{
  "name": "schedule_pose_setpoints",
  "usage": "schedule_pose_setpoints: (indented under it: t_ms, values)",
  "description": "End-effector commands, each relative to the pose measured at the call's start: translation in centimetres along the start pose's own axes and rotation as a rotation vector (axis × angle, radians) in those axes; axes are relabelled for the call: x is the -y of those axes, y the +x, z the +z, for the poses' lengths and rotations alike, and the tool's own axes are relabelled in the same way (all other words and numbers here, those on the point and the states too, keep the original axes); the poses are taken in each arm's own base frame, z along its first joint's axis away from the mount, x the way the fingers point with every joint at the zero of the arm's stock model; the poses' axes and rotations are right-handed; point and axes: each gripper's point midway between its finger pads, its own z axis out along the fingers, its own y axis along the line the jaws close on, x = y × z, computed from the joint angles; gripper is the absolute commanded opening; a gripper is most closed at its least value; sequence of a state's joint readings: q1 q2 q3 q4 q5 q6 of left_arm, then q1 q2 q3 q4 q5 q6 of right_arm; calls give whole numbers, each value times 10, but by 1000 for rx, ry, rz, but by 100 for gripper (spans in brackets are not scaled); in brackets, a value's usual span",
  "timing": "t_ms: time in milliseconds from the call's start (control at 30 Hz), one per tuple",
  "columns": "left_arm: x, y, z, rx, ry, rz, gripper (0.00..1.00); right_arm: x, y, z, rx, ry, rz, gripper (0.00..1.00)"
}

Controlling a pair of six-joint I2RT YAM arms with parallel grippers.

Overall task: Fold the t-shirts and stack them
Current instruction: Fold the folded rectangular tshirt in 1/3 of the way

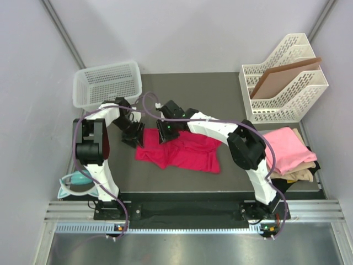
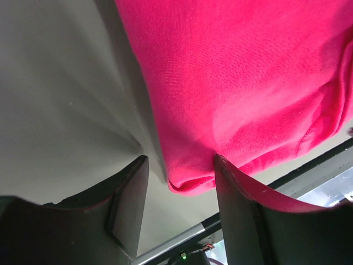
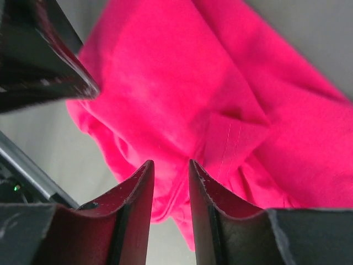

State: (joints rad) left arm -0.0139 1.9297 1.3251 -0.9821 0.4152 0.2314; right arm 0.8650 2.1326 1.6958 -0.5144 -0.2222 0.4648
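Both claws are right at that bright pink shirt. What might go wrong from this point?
The left claw is open with only the edge of the crimson shirt between its fingers, so it may close on too little cloth and slip off. The shirt lies bunched and wrinkled, so a fold made now would probably come out crooked.

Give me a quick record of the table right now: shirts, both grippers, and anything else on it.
crimson shirt: crumpled, unfolded, centre of table
left gripper: open, shirt's corner between its fingers
right gripper: over shirt, narrow gap, grip unclear
light pink shirt: folded, right side, atop beige shirt
other items: white basket far left, file rack far right
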Motion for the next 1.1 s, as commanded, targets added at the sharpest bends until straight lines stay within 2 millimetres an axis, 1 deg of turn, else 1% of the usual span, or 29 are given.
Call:
schedule_pose_setpoints:
  t_ms: [0,167,200,233,300,333,400,467,500,733,900,1067]
  values:
    - [0,-2,3,25,23,16,56,-5,-23,-8,62,58,-67,32]
    - [1,-2,4,24,31,18,54,12,-17,-11,43,143,-109,32]
    - [3,-3,3,29,36,21,54,22,-15,-13,38,191,-120,33]
    - [4,-3,3,29,41,20,54,25,-15,-15,41,207,-126,34]
    - [4,-4,2,32,43,18,54,37,-14,-18,41,272,-139,45]
    - [4,-4,1,33,44,17,54,40,-14,-19,40,291,-140,53]
    - [4,-3,2,32,42,19,53,43,-15,-20,42,308,-141,55]
    - [4,-3,2,33,41,20,53,42,-16,-19,43,305,-139,57]
    - [4,-2,3,31,45,21,53,39,-16,-18,40,286,-135,57]
    - [4,5,6,15,47,22,51,27,-18,-8,35,258,-140,59]
    - [4,5,6,16,49,26,51,17,-23,-10,53,229,-136,61]
    - [5,5,6,20,54,27,50,18,-22,-5,44,229,-131,62]
